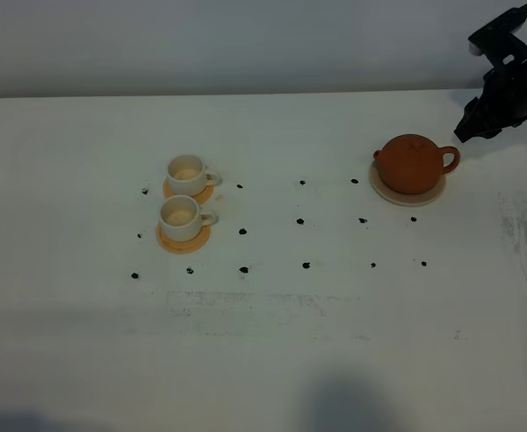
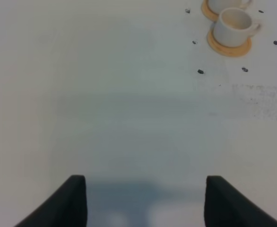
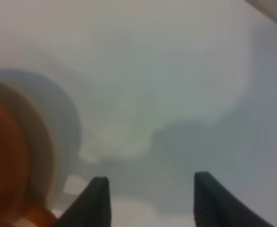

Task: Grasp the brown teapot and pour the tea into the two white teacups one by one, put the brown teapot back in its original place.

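Seen from above, a table (image 1: pixel 272 360) holds a teapot (image 1: pixel 413 164) on a saucer (image 1: pixel 406 201) at the far right, spout pointing left and handle right. The right gripper (image 1: pixel 467 133) hangs just behind and right of that handle, apart from it. Left of centre, the rear teacup (image 1: pixel 186 175) sits on the rear coaster (image 1: pixel 206 194). Directly before it, the front teacup (image 1: pixel 180 217) sits on the front coaster (image 1: pixel 184 243). Rows of marks (image 1: pixel 301 220) lie between the cups and the teapot.

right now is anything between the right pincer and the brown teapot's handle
Nothing visible: the open right pincer hangs just beyond the loop handle of the squat reddish-brown clay teapot.
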`<state>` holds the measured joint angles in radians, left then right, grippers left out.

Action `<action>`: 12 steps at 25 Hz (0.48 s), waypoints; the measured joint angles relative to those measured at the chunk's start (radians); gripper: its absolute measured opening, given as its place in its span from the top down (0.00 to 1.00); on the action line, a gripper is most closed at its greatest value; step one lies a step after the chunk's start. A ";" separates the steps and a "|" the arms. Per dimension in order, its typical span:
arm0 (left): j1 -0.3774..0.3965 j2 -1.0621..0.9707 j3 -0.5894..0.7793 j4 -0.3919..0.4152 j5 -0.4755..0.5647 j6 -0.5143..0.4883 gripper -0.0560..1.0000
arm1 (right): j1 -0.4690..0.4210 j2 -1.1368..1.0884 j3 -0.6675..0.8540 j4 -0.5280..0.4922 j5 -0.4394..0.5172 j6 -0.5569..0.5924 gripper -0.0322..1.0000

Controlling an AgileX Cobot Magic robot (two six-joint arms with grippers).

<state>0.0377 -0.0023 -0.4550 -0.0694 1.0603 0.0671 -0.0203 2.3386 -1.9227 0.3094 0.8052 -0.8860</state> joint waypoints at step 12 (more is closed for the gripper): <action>0.000 0.000 0.000 0.000 0.000 0.000 0.45 | 0.002 0.013 0.000 -0.001 0.062 -0.001 0.56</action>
<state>0.0377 -0.0023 -0.4550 -0.0694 1.0603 0.0671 -0.0185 2.3514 -1.9227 0.3086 0.8668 -0.8874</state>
